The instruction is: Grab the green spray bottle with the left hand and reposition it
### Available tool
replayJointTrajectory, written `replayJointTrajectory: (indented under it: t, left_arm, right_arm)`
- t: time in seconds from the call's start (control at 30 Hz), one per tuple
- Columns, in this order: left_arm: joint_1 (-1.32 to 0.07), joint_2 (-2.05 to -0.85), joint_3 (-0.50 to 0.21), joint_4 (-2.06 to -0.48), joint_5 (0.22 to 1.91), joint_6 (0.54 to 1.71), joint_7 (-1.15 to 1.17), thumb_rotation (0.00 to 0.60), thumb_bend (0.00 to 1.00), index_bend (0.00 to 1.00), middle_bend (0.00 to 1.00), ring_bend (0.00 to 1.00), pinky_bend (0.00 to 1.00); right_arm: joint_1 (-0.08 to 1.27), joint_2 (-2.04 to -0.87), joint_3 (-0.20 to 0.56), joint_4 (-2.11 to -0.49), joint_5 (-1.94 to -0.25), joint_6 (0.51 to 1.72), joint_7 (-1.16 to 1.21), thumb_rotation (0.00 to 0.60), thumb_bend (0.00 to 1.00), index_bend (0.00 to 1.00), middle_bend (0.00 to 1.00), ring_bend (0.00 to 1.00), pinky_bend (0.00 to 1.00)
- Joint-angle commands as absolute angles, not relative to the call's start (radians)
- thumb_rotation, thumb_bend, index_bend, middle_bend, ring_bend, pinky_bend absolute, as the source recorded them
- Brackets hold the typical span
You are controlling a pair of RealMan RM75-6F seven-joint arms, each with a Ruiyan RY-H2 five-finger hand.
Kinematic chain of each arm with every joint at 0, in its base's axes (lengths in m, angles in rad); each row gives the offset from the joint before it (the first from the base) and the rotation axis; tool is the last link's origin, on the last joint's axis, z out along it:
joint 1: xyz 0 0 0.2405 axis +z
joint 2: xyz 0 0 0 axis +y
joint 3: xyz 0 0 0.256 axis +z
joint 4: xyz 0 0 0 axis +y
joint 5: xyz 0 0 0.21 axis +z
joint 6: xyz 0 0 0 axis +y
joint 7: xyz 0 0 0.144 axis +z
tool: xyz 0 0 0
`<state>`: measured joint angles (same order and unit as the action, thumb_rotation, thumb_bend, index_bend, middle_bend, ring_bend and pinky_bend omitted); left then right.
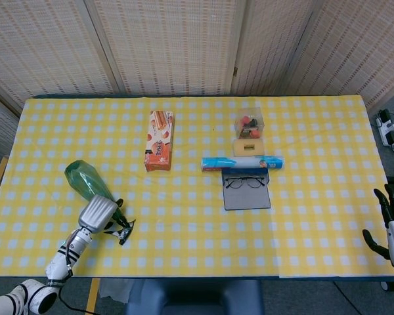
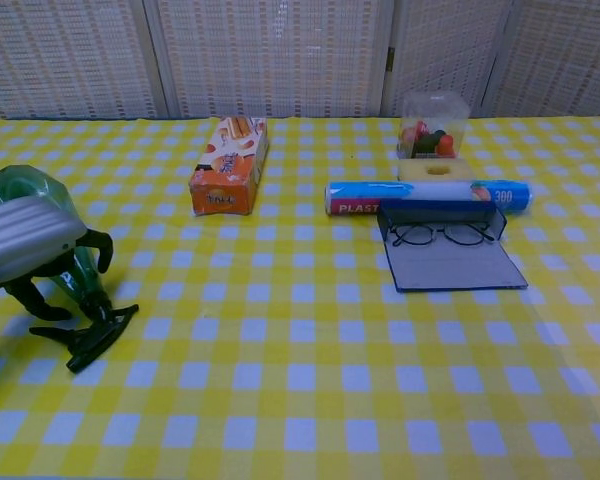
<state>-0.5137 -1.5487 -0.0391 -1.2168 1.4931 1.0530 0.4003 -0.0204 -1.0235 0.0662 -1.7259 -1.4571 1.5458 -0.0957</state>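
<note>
The dark fingers (image 2: 90,245) of the left hand (image 1: 97,213) arch down on either side of the narrow neck end of the green spray bottle (image 1: 85,180), which lies on its side near the left front of the desk (image 1: 315,210), its black trigger head (image 2: 85,335) pointing toward the front edge. In the chest view the fingers are curled around the neck, but it cannot be told whether they press on it or only straddle it; the bottle rests on the checked cloth, not lifted. Judged from this, the task is either at the grasp, with lifting and repositioning to follow, or at the letting go after placement. The right hand (image 1: 389,226) hangs off the right front corner of the desk, fingers spread, holding nothing. Further back stand a snack box (image 1: 159,140), a blue roll (image 1: 241,162), spectacles on a case (image 1: 247,187) and a clear box (image 1: 249,126).
</note>
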Motion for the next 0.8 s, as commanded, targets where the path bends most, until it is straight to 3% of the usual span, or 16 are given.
replayJointTrajectory:
  t: [0.03, 0.17, 0.5, 0.8]
  left_arm:
    - [-0.518, -1.551, -0.039, -1.215, 1.481, 1.045, 0.41, 0.6, 0.2, 0.47, 1.0, 1.0, 1.0]
    - [-0.521, -1.553, -0.037, -1.209, 1.474, 1.043, 0.416, 0.6, 0.26, 0.57, 1.0, 1.0, 1.0]
    - [-0.519, -1.548, -0.03, -1.223, 1.487, 1.083, 0.419, 0.6, 0.28, 0.75, 1.0, 1.0, 1.0]
    - [-0.507, -1.529, -0.038, -1.266, 1.518, 1.164, 0.381, 0.6, 0.31, 0.78, 1.0, 1.0, 1.0]
  right_arm:
    - [-0.02, -1.023, 0.066, -1.726, -1.456, 1.545, -0.096, 0.6, 0.34, 0.0, 0.0, 0.0, 0.0]
    - [-0.02, -1.024, 0.068, -1.726, -1.455, 1.546, -0.097, 0.6, 0.34, 0.0, 0.0, 0.0, 0.0]
    - [-0.023, -1.023, 0.065, -1.727, -1.462, 1.551, -0.097, 0.6, 0.34, 0.0, 0.0, 0.0, 0.0]
    - [-0.024, -1.021, 0.063, -1.728, -1.468, 1.552, -0.092, 0.6, 0.34, 0.0, 0.0, 0.0, 0.0]
